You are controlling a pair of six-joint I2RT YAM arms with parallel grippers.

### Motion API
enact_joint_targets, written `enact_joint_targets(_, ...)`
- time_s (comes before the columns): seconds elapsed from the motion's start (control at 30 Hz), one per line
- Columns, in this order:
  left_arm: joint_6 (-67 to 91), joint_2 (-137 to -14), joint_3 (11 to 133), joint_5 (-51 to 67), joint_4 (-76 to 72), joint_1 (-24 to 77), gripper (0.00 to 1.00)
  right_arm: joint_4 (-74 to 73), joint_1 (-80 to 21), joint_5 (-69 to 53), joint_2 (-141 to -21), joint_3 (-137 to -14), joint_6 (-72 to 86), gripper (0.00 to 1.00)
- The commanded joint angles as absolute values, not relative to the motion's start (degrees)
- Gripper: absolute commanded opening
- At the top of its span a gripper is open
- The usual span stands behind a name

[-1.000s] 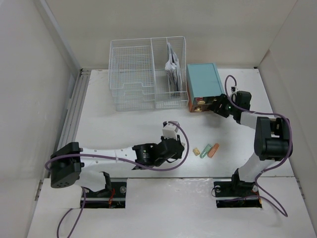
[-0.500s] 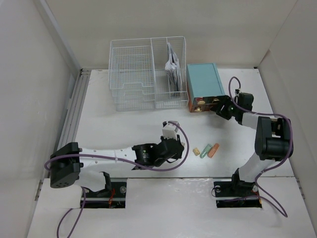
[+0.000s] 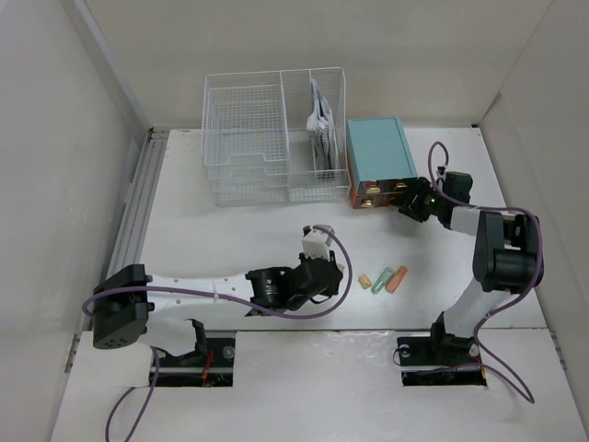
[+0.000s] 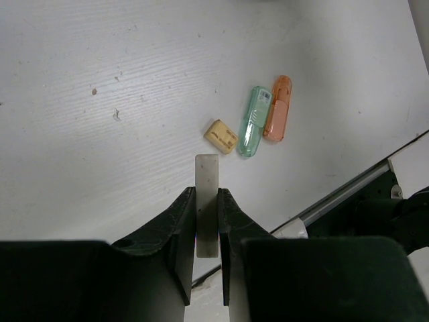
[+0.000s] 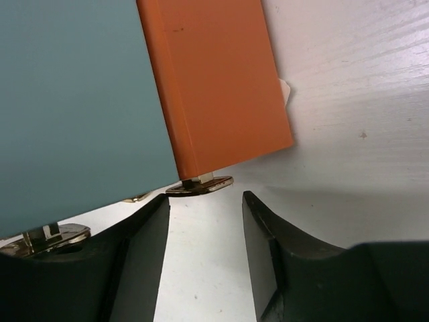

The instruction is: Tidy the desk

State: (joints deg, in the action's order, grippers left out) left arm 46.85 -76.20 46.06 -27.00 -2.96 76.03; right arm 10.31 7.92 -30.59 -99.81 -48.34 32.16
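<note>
White counter (image 3: 221, 230) spreads beneath the teal box (image 3: 377, 152) and everything around it. Nearest, well short of the box, the left gripper (image 4: 208, 198) has its jaws pinched on a pale flat strip (image 4: 207, 174), probably for stowing. At the box's orange drawer front (image 5: 214, 87), the right gripper (image 5: 204, 201) sets half-parted jaws either side of a brass handle (image 5: 200, 184), apparently to pull it.

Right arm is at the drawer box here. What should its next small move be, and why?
Probably ease the right pincer forward and close it on the brass knob of the orange drawer. The jaws stand open with the knob just ahead of the gap, nothing gripped, and the drawer sits shut, flush with the teal box.
</note>
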Motion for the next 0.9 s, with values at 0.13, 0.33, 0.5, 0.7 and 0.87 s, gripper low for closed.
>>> enact_joint_targets(0.13, 47.3, -75.1, 49.2, -28.4, -4.1, 76.3, 0.00, 12.4, 7.1, -29.0, -102.6, -50.5, 32.7, 0.43)
enact_joint_targets(0.33, 47.8, -75.1, 49.2, -28.4, -4.1, 76.3, 0.00, 13.4, 7.1, -30.1, -102.6, -49.3, 32.7, 0.31)
enact_joint_targets(0.5, 47.8, -75.1, 49.2, -28.4, -4.1, 76.3, 0.00, 13.4, 7.6, -30.1, -100.3, -47.6, 32.2, 0.31)
enact_joint_targets(0.7, 47.8, -74.5, 49.2, -28.4, -4.1, 76.8, 0.00, 11.0, 8.7, -32.0, -101.0, -48.6, 32.2, 0.60)
enact_joint_targets(0.87, 47.8, -73.5, 49.2, -28.9, -3.6, 76.8, 0.00, 10.5, 8.7, -32.9, -103.0, -49.8, 32.2, 0.60)
